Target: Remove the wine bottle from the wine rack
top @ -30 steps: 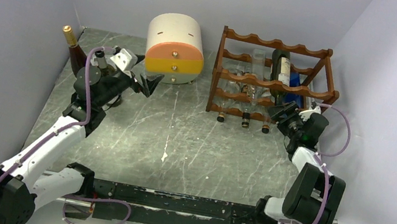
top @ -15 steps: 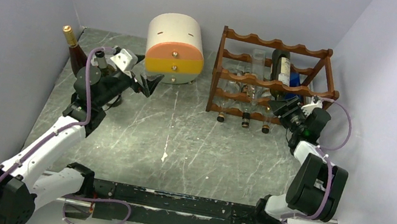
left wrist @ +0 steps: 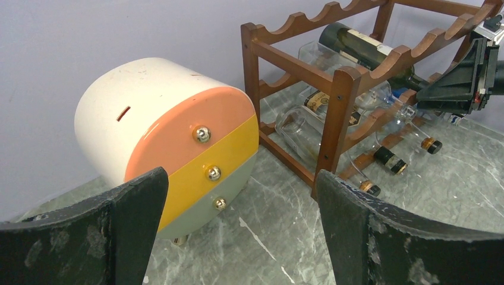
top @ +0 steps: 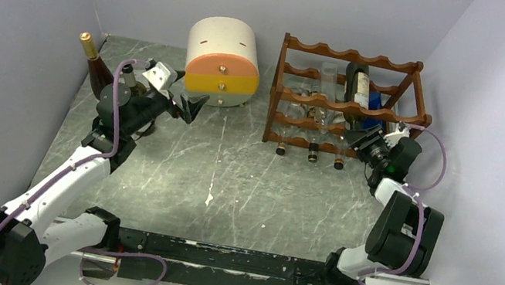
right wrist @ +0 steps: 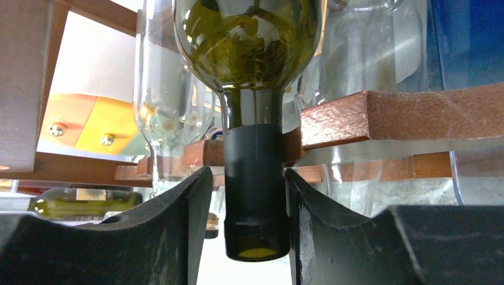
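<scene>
1. Right claw [right wrist: 248,173] is straddling the bottle [right wrist: 254,148] at its neck. One finger [right wrist: 333,237] is touching the dark capsule and the other is showing a sliver of gap, so I cannot tell whether it is really gripping.
2. I am seeing the bottle lying in the rack [top: 351,55], toward its right end, with the neck sticking out past a front rail. Which tier it is on, I cannot make out for sure.
3. Beside and below it, clear bottles [left wrist: 300,127] are lying in the rack with their necks pointing out the front.
4. Left claw [top: 190,106] is hanging wide open and holding nothing. It is over the bench [top: 227,177], just in front of the drawer unit [top: 226,44] and well apart from the rack.
5. I am seeing the drawer unit sitting just left of the rack at the back of the bench.
6. Behind the left arm, a gold-capped bottle [top: 94,67] is standing upright near the bench's far left corner.
</scene>
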You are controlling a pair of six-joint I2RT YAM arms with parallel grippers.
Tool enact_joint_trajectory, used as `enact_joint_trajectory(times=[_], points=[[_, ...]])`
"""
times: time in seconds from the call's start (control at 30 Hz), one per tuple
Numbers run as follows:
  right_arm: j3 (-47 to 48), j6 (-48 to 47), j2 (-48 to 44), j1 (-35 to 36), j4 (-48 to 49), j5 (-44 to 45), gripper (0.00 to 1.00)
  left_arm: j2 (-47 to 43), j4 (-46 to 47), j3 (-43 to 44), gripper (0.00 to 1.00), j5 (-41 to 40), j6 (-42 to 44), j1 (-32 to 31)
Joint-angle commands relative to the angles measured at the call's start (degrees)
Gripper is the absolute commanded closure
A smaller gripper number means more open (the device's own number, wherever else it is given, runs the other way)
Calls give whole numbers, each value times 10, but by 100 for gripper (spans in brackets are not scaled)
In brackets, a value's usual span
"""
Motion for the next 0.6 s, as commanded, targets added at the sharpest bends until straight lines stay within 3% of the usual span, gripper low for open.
enact_joint_trajectory(times=[0.0, 0.57], points=[[22, -7, 11, -2, 21, 9, 53, 2, 6, 13, 3, 1, 7, -4], [-3, -13, -6, -4, 18, 10, 87, -8, 17, 11, 3, 15, -5, -4]])
